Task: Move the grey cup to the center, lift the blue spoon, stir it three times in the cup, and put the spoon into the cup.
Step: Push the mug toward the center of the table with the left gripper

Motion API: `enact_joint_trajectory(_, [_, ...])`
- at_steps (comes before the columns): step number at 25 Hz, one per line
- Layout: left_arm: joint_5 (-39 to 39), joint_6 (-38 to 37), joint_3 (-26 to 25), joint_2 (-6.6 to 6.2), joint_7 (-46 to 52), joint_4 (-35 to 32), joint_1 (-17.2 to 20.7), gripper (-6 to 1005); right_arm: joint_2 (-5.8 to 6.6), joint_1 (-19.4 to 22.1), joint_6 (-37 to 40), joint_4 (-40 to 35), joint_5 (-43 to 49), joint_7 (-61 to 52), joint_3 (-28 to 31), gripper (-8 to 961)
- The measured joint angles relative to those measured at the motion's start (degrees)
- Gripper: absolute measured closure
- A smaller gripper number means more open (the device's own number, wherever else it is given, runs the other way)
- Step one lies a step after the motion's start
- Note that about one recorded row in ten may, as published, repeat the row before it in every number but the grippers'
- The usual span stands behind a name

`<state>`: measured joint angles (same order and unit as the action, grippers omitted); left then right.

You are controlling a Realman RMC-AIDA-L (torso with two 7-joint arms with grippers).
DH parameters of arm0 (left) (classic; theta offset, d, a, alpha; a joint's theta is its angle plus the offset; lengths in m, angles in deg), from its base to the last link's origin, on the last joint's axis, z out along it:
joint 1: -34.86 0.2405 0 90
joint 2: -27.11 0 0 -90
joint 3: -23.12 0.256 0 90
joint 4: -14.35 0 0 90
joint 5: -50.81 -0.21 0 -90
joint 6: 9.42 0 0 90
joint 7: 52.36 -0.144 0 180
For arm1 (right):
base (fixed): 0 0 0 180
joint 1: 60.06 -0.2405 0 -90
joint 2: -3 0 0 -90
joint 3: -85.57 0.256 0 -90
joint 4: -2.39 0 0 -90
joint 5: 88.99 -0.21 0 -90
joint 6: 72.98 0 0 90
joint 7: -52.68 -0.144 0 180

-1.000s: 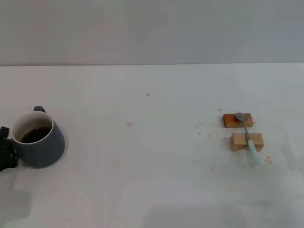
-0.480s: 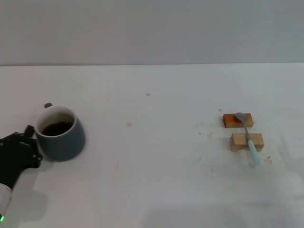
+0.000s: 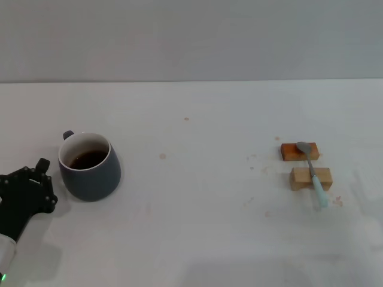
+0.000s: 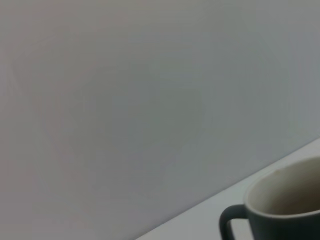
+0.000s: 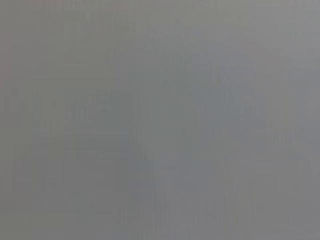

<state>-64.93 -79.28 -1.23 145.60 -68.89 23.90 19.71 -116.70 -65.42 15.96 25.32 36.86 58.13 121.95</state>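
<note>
Grey cup [image 3: 90, 167] is what you want to find first: it stands upright on the left part of the white table [image 3: 197, 227], left of the middle, with dark brown liquid inside and its loop handle turned toward the far left. Nearest to you in the head view, at the lower left corner, you see the left gripper [image 3: 35, 186], black, just beside the cup on its left side. A narrow strip of table shows between them, so the gripper seems clear of the cup, but you cannot tell from this angle whether its fingers are spread or closed.

Your left wrist view adds something the head view lacks: a close look at the cup's rim, pale inner wall and handle [image 4: 280, 210] against the plain grey wall. It shows none of that arm's fingers.

Farther right on the table, well apart from the cup, the blue spoon [image 3: 313, 172] lies across two small wooden blocks [image 3: 310, 177], its metal bowl on the farther, darker block and its pale blue handle pointing toward you past the nearer one.

Your right wrist view gives only flat grey.
</note>
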Motion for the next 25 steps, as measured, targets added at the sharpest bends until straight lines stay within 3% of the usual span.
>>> enact_joint_trajectory(10, [-0.3, 3.1, -0.3, 0.11, 0.0, -0.6, -2.7, 1001, 0.0, 0.0, 0.2, -0.2, 0.0, 0.0, 0.0, 196])
enact_joint_trajectory(25, [-0.6, 3.7, 1.9, 0.25, -0.1, 1.2, -3.8, 1001, 0.0, -0.1, 0.2, -0.1, 0.1, 0.0, 0.0, 196])
